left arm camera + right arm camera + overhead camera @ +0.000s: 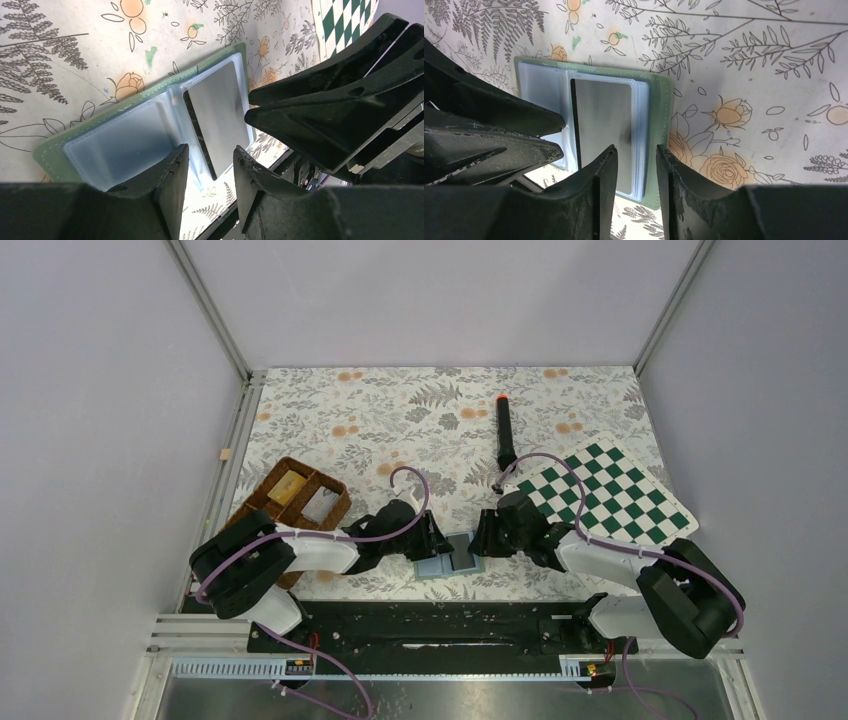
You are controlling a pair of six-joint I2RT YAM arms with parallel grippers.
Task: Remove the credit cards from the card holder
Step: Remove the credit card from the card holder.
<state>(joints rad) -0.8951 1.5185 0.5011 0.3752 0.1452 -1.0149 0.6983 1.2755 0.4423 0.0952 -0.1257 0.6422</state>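
At the middle of the near edge of the floral-printed table surface [400, 410], the small sage-green bifold card holder [447, 563] lay opened flat. A silvery-grey rectangular credit card [605, 135] sat in the clear sleeve of the panel on the right arm's side. The left gripper [209, 150] hovered over the fold with its fingers [172, 170] apart and nothing between them. The right gripper [636, 147] hung over the card's end, its fingers [604, 170] also parted (whether their tips touched the sleeve could not be told). The step in hand looked like lining up to pull this card. The next move would call for one gripper pinning the holder while the other pinched the thin edge and slid it out. Farther back by the left edge stood a brown divided wicker tray [262, 508], holding a yellowish-tan block [287, 487] in one compartment and a flat grey card [320, 503] in the next. A green-and-white chessboard [610, 495] lay toward the right edge.
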